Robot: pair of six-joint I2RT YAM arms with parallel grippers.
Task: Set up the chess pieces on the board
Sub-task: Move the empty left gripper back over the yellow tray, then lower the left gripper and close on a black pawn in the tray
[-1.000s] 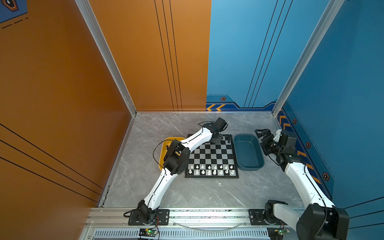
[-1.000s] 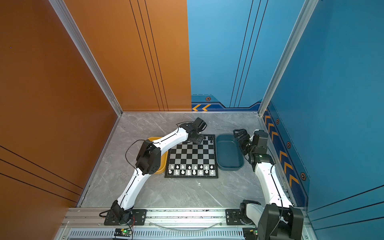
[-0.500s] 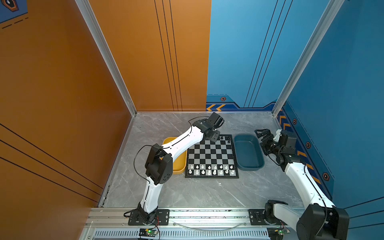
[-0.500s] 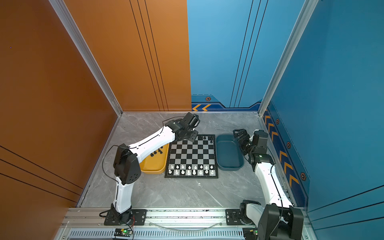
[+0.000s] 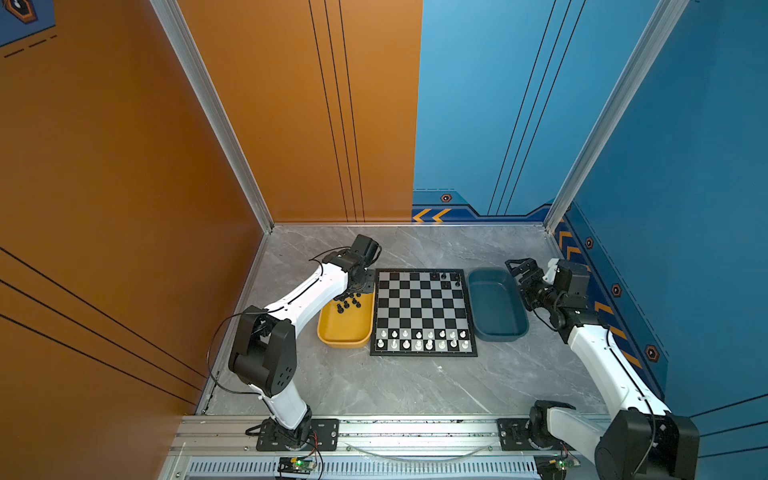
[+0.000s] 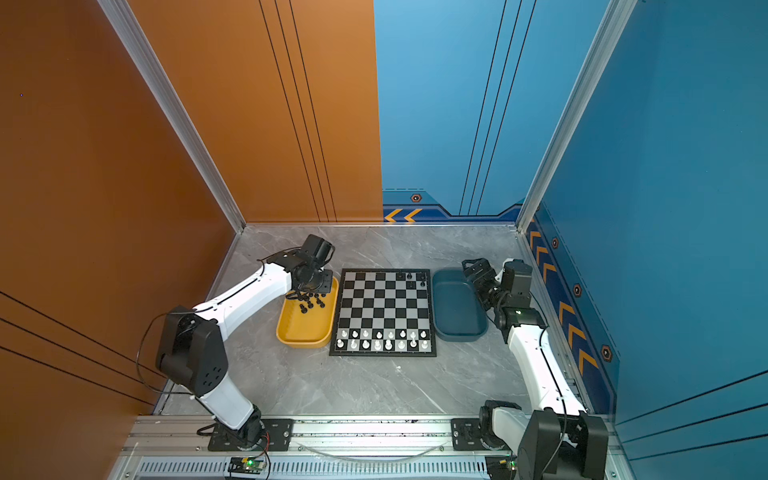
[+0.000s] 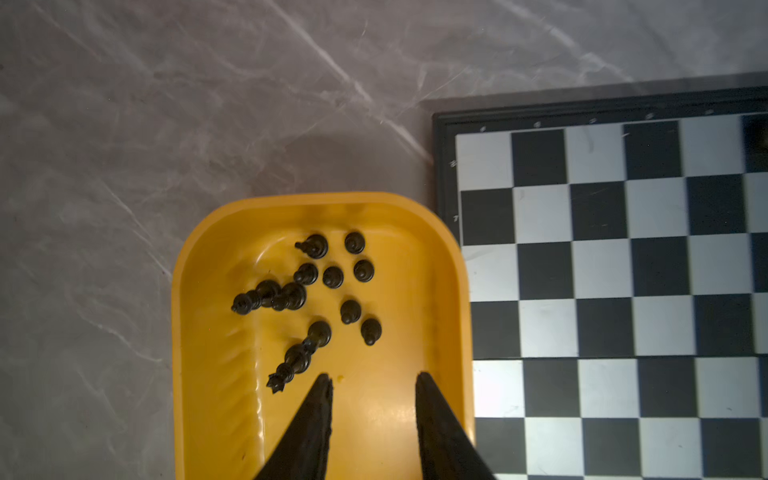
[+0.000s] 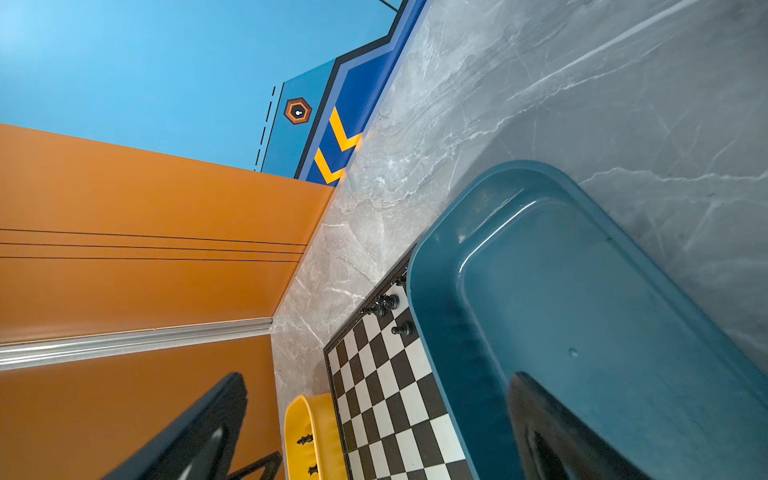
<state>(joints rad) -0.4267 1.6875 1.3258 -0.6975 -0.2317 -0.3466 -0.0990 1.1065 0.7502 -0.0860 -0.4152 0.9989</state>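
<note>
Well, I'll start left of the board (image 5: 422,309). My left gripper (image 7: 372,380) hangs over the yellow tray (image 7: 316,199), which lies just beside the board's left edge. My fingers there are apart, with nothing between them. Ahead of the tips lie the loose chess pieces (image 7: 332,276), some standing, several toppled and touching one another.

I judge the step in hand is fetching the next one. That calls for lowering onto a piece that stands clear of its neighbours, pinching it by the head and carrying it to the board's far rows.

On the board, a few black men (image 5: 444,275) stand at the far right corner, and the white chessmen (image 5: 419,338) line the two near rows. Right of the board sits the dark blue tray (image 5: 496,307). My right gripper (image 5: 520,265) is beyond its far right corner, fingers wide apart, holding nothing.

I cannot tell which piece is which in the tangle. In both top views my left wrist covers the yellow tray's far end.
</note>
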